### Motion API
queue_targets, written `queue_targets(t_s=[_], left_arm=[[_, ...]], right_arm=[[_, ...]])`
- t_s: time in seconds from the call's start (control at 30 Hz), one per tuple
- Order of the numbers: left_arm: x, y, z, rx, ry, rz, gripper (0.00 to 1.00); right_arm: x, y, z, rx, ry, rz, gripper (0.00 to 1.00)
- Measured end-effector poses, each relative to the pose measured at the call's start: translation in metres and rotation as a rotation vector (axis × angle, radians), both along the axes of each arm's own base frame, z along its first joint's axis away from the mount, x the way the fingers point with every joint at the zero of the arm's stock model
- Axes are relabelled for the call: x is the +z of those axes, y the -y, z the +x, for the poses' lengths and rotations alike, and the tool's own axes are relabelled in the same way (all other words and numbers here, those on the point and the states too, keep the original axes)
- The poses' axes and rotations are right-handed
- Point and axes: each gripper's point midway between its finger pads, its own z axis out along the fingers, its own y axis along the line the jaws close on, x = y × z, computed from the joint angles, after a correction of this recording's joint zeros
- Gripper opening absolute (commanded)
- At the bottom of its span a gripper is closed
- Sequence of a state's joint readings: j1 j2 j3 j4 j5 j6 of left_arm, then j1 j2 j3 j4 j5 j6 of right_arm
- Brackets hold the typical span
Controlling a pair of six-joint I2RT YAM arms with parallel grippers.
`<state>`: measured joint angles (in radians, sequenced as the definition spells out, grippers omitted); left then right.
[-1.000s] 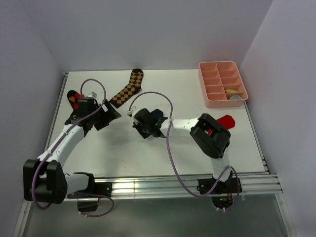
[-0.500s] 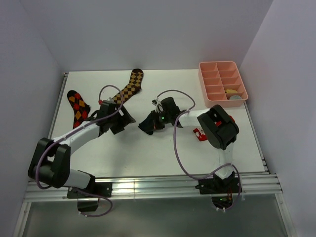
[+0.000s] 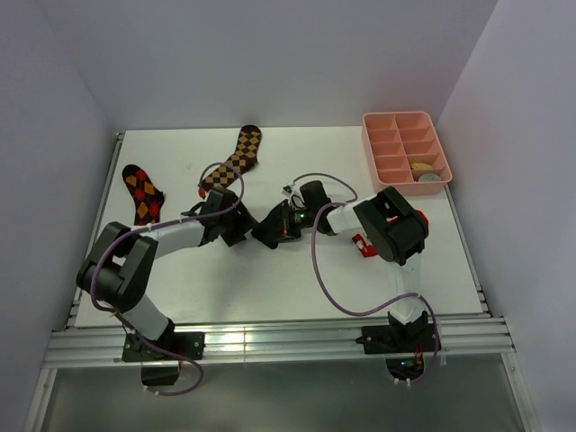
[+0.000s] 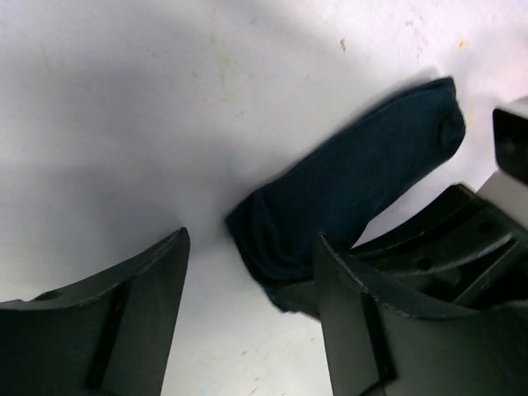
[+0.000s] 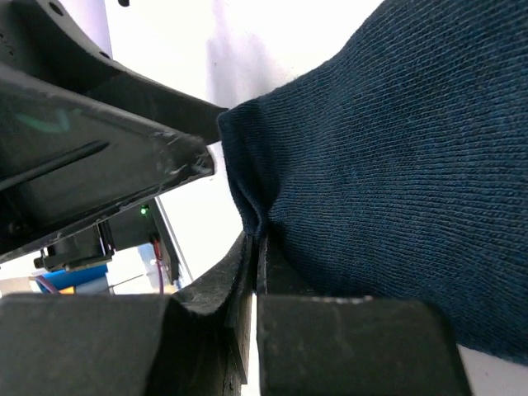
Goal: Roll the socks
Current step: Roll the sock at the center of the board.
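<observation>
Left gripper [image 4: 252,247] has swung right from the table's left side to mid-table, meeting the right gripper [image 5: 257,256] at the dark navy knitted ankle sock [image 4: 346,194].
The left gripper's jaws stand apart, straddling one end of the sock on the white tabletop [image 3: 270,288]; whether a finger touches the cloth cannot be told. The right gripper's fingers are pressed together, pinching a fold at the sock's edge. The sock lies flat at mid-table between the two grippers. At far left lie a black argyle sock with red and orange diamonds [image 3: 144,193] and a long brown checkered sock [image 3: 236,155]. A pink plastic compartment tray [image 3: 368,153] sits at far right.
</observation>
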<state>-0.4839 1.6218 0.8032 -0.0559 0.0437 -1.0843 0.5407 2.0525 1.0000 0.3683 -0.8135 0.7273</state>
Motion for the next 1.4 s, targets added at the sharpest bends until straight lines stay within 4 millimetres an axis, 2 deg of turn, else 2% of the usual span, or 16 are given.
queue_targets(t_s=[0.07, 0.23, 0.33, 0.37, 0.43, 0.47, 0.57, 0.67, 0.77, 0.97, 1.13, 1.27, 1.4], left_arm=[[-0.001, 0.003, 0.004, 0.010, 0.003, -0.004, 0.63], [-0.003, 0.012, 0.009, 0.013, 0.000, -0.009, 0.50], [-0.007, 0.015, 0.006, 0.011, -0.010, -0.007, 0.36], [-0.008, 0.015, 0.006, 0.011, -0.014, -0.005, 0.28], [-0.011, 0.014, 0.004, 0.012, -0.023, 0.000, 0.20], [-0.012, 0.014, 0.004, 0.012, -0.028, 0.002, 0.10], [-0.013, 0.014, 0.004, 0.015, -0.033, 0.008, 0.00], [-0.010, 0.014, 0.007, 0.013, -0.030, 0.022, 0.00], [-0.010, 0.015, 0.009, 0.003, -0.033, 0.036, 0.00], [-0.009, 0.018, 0.010, -0.037, -0.046, 0.078, 0.00], [-0.011, 0.018, 0.015, -0.060, -0.056, 0.122, 0.00], [-0.012, 0.015, 0.016, -0.068, -0.064, 0.152, 0.00], [-0.012, 0.014, 0.014, -0.072, -0.069, 0.165, 0.00]], right_arm=[[0.000, 0.000, 0.000, 0.000, -0.001, -0.001, 0.00], [-0.001, 0.001, 0.000, -0.003, 0.000, -0.004, 0.00], [-0.002, 0.002, -0.001, -0.005, -0.003, -0.006, 0.00], [-0.003, 0.002, 0.000, -0.007, -0.002, -0.006, 0.00], [-0.003, 0.002, 0.000, -0.009, -0.002, -0.007, 0.00], [-0.004, 0.003, 0.000, -0.010, -0.003, -0.008, 0.00], [-0.004, 0.004, 0.001, -0.014, -0.001, -0.011, 0.00], [-0.006, 0.005, 0.001, -0.019, 0.006, -0.020, 0.02], [-0.006, 0.007, 0.001, -0.029, 0.016, -0.029, 0.09], [-0.002, 0.016, -0.001, -0.055, 0.058, -0.065, 0.32], [0.013, 0.022, 0.002, -0.061, 0.182, -0.140, 0.33], [0.033, 0.016, 0.002, -0.048, 0.309, -0.167, 0.34], [0.034, 0.010, -0.002, -0.028, 0.376, -0.196, 0.42]])
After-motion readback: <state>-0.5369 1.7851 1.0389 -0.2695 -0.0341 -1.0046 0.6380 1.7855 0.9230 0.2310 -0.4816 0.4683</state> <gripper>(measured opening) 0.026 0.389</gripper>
